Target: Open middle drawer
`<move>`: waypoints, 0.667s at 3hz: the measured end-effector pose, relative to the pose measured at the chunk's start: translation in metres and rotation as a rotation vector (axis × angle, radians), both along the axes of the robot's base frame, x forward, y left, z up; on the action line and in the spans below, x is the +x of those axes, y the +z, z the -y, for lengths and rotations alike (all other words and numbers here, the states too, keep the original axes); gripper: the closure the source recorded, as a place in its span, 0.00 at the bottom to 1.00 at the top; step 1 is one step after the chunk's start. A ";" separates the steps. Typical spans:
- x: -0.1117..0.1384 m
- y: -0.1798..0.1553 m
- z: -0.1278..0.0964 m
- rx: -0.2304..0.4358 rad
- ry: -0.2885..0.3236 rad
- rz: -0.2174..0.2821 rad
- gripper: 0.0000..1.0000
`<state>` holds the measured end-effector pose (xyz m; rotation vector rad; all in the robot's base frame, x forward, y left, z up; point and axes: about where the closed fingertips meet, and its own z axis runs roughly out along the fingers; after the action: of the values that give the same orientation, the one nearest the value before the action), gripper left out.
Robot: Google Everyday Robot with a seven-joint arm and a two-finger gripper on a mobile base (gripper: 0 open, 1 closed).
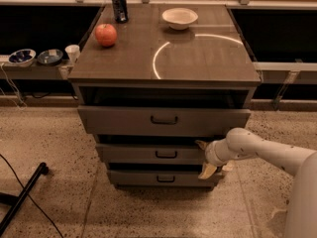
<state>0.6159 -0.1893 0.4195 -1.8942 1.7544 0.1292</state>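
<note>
The middle drawer (148,153) is a shallow grey front with a small dark bar handle (166,154), second of three in the cabinet. It stands slightly out, less than the taller top drawer (124,120) above it. My gripper (204,157) is at the right end of the middle drawer's front. One yellowish finger (200,144) is at the front's upper edge and the other (208,171) is below it, spread apart. My white arm (262,150) reaches in from the right.
The lowest drawer (143,178) sits under the middle one. On the cabinet top (198,58) are a red apple (105,34), a dark can (119,5) and a white bowl (179,18). Bowls and a cup stand on a shelf (34,58) at the left. A black pole (22,197) lies on the floor.
</note>
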 end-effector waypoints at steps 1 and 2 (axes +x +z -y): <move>-0.004 0.004 -0.005 -0.004 0.014 -0.009 0.17; -0.005 0.004 -0.006 -0.004 0.015 -0.013 0.24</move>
<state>0.6108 -0.1836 0.4233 -1.9140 1.7502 0.1442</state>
